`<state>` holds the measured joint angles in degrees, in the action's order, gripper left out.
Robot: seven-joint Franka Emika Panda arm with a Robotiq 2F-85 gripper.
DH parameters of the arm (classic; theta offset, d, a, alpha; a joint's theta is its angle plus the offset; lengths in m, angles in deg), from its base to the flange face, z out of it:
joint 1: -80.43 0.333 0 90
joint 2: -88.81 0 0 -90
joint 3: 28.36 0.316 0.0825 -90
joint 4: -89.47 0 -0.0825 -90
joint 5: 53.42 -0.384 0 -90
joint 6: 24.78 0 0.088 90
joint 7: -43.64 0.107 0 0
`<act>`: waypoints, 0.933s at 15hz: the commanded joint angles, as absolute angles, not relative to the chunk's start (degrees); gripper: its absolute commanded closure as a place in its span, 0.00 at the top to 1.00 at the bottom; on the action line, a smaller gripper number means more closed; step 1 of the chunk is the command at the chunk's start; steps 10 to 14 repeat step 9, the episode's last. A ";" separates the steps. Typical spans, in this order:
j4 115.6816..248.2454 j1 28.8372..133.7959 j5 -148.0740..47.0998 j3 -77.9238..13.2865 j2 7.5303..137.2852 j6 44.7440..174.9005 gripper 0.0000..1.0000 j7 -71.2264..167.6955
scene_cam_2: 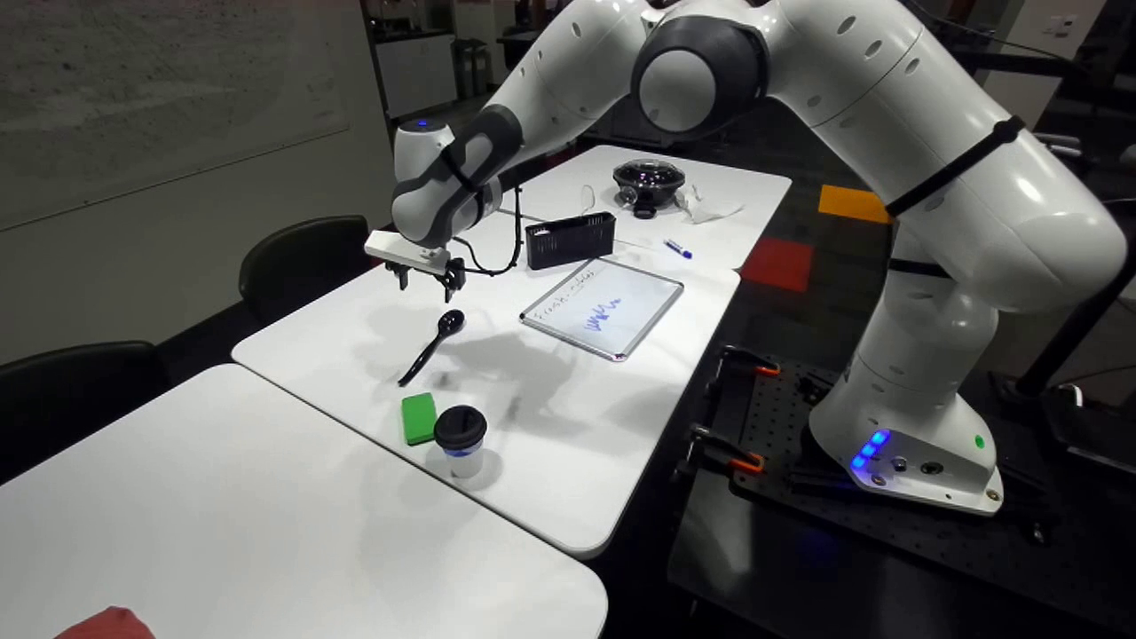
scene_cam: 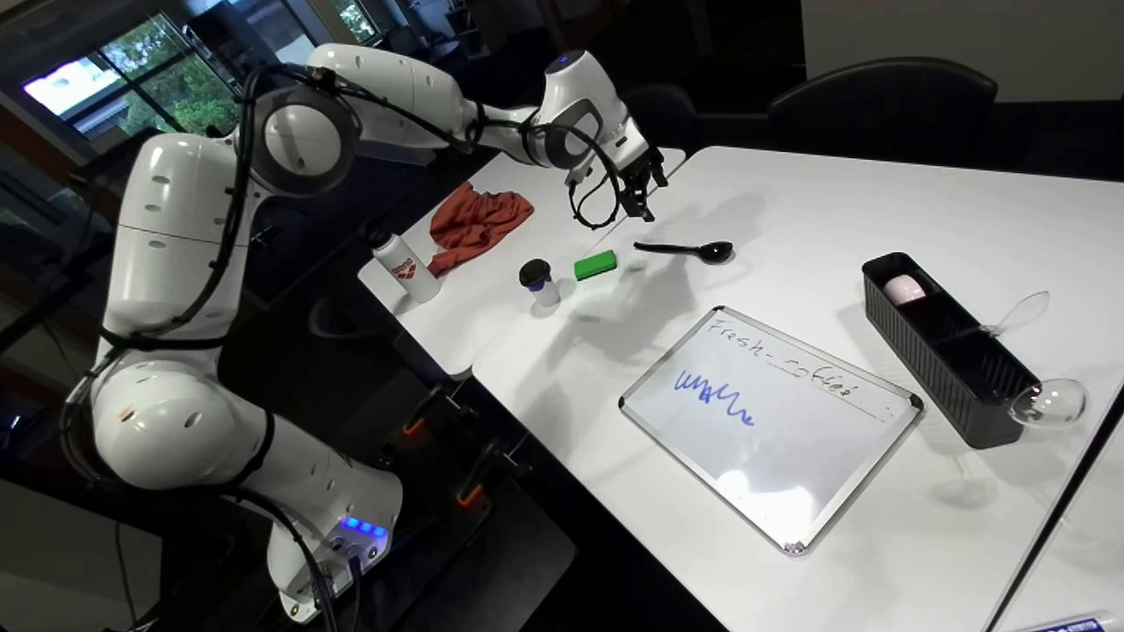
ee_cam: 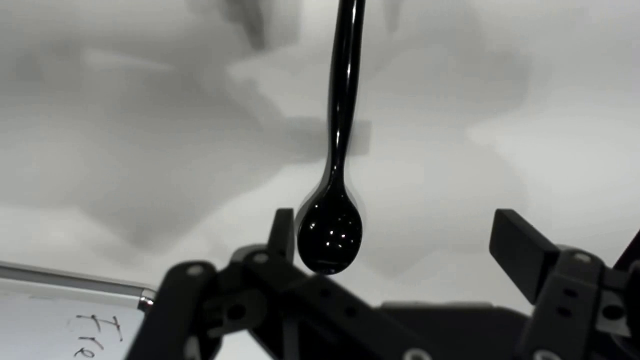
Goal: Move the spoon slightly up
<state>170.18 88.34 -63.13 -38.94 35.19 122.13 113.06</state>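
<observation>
Table (scene_cam: 817,219) and robot arm (scene_cam: 176,272) are the biggest things I see; the arm bends out over the white surface in both exterior views. Next I have a whiteboard (scene_cam: 790,439) with handwriting, lying flat, and a long black bin (scene_cam: 913,351) near it. My jaws hang above the table, spread wide apart and gripping nothing. Below them, not touching, the black spoon (ee_cam: 339,137) lies on the table; in my wrist view its rounded end shows between the jaws, closer to one side. Off the handle's end I see a cup (scene_cam_2: 462,444) with a black lid, upright, and just beside it, nearer the spoon, a smaller green block (scene_cam: 596,265).
</observation>
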 commanded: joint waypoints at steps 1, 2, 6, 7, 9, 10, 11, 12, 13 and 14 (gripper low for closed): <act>183.55 89.93 -58.18 -39.75 48.97 112.98 1.00 110.05; 186.04 90.54 -55.92 -40.35 51.91 110.54 1.00 110.09; 196.56 91.31 -47.47 -40.74 63.37 106.58 1.00 110.72; 199.44 91.49 -45.22 -40.64 66.38 106.25 1.00 111.13; 204.76 91.21 -41.29 -40.02 71.84 106.10 1.00 111.51; 204.76 91.21 -41.29 -40.02 71.84 106.10 1.00 111.51; 204.76 91.21 -41.29 -40.02 71.84 106.10 1.00 111.51; 204.76 91.21 -41.29 -40.02 71.84 106.10 1.00 111.51; 204.76 91.21 -41.29 -40.02 71.84 106.10 1.00 111.51; 204.76 91.21 -41.29 -40.02 71.84 106.10 1.00 111.51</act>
